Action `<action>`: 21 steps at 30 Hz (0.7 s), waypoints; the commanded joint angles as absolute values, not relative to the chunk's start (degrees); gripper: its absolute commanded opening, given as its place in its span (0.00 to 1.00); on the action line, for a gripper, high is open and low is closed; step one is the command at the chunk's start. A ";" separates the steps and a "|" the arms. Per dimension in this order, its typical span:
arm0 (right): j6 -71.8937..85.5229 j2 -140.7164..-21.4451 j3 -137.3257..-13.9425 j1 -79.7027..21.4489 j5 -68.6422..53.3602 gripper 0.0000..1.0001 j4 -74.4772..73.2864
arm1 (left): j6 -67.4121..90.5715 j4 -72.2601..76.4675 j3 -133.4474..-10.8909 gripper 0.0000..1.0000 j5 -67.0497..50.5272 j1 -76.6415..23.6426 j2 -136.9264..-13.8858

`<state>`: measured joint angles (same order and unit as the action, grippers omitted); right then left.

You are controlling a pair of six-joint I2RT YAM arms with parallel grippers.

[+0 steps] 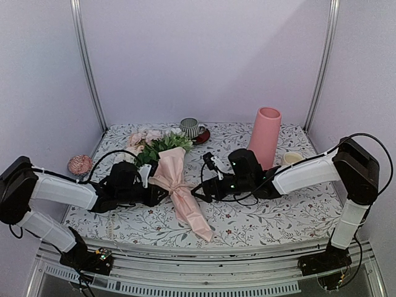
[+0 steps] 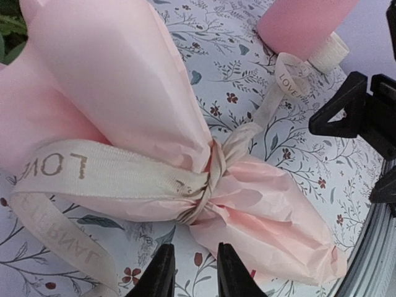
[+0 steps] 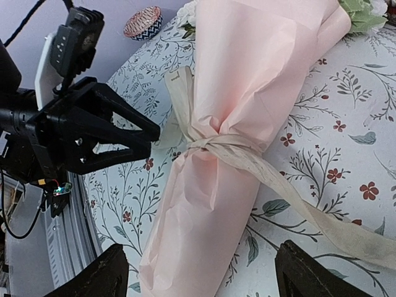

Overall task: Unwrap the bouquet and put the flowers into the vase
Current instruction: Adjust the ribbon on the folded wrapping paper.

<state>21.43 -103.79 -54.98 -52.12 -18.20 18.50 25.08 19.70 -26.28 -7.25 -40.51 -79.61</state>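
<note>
Left gripper (image 2: 195,260) at tied bouquet (image 1: 176,182): unwrapping not begun.
Jaws narrowly apart, empty; right gripper (image 3: 201,253) wide, empty. Ribbon (image 2: 124,176) knotted, paper on; bouquet lies between arms; vase (image 1: 265,136) upright behind, flowerless.

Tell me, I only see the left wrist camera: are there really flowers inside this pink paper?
Observer: Yes. In the top view, pink and white flowers with green leaves poke out of the bouquet's far end.
Operator: Is the other gripper grabbing it?
Observer: No. The right gripper is wide open, with nothing between its fingers.
Operator: Is anything in the vase?
Observer: Nothing sticks out of the pink vase. It stands upright at the back right.
</note>
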 commanded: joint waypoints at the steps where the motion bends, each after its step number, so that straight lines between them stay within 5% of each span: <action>1: 22.12 -104.88 -55.23 -52.36 -19.25 0.84 20.95 | 25.09 24.21 -26.58 0.25 -6.96 -41.39 -82.47; 15: 25.16 -112.01 -60.93 -52.31 -23.82 0.81 20.68 | 23.16 25.76 -28.33 0.16 -7.63 -41.40 -86.38; 21: 25.91 -114.48 -63.22 -52.33 -25.37 0.79 19.48 | 21.54 25.69 -29.11 0.28 -6.81 -41.50 -86.66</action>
